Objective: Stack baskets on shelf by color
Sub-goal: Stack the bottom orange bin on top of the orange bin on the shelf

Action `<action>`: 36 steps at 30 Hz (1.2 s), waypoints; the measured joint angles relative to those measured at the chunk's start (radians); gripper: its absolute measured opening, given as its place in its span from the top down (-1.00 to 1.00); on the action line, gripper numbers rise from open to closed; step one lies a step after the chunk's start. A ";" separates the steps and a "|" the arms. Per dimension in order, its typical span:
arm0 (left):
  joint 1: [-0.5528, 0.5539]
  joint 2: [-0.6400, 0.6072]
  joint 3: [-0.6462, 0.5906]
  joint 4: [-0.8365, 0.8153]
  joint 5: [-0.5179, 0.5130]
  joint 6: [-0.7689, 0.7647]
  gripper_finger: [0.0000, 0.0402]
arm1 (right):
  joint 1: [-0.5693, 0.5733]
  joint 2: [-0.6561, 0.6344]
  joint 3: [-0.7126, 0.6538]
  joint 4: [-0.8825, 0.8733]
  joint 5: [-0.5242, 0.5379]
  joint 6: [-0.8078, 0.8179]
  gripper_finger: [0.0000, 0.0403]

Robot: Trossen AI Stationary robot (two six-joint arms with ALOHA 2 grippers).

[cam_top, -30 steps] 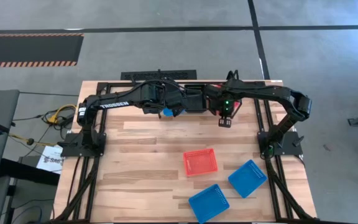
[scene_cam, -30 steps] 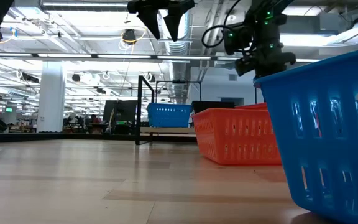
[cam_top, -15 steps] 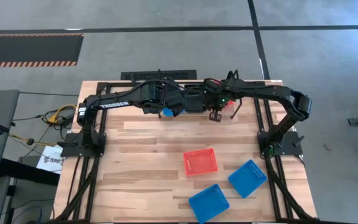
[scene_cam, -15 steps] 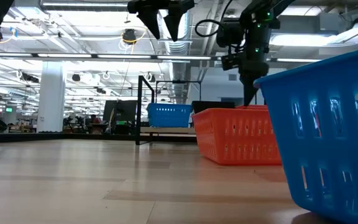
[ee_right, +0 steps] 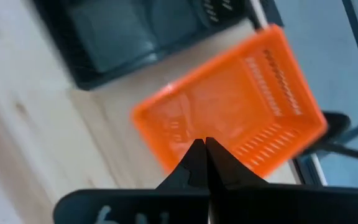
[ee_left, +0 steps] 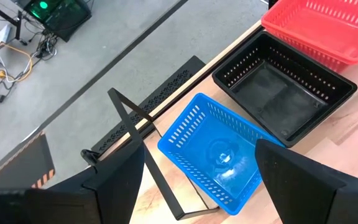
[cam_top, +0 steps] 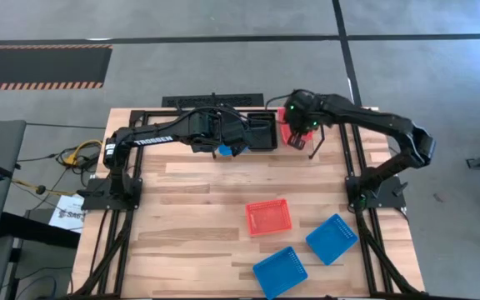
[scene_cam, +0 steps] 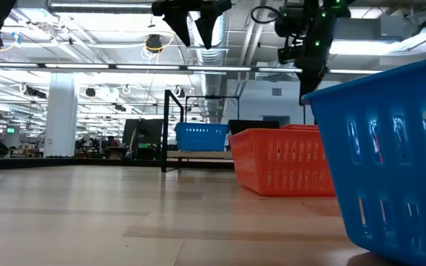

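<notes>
On the pale striped wooden plank tabletop (cam_top: 190,208) sit a red-orange slotted plastic basket (cam_top: 268,217) and two blue slotted plastic baskets (cam_top: 332,238).

Both arms reach to the counter's far edge, at 12 o'clock.
The left gripper (ee_left: 194,180) hangs with fingers (ee_left: 114,180) spread wide, holding nothing. The right gripper (ee_right: 205,149), just toward 3 o'clock of it, points down with fingers pressed together, empty.
</notes>
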 joint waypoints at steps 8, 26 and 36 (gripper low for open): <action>0.000 0.000 0.000 0.000 0.000 -0.006 -0.46 | -0.057 0.055 0.000 0.041 -0.006 0.017 0.99; 0.000 0.000 0.000 0.000 0.000 -0.013 -0.46 | -0.068 0.179 -0.032 -0.002 -0.028 0.049 1.00; 0.000 0.000 0.000 0.000 0.000 -0.013 -0.46 | -0.041 0.179 -0.109 0.006 -0.030 0.093 1.00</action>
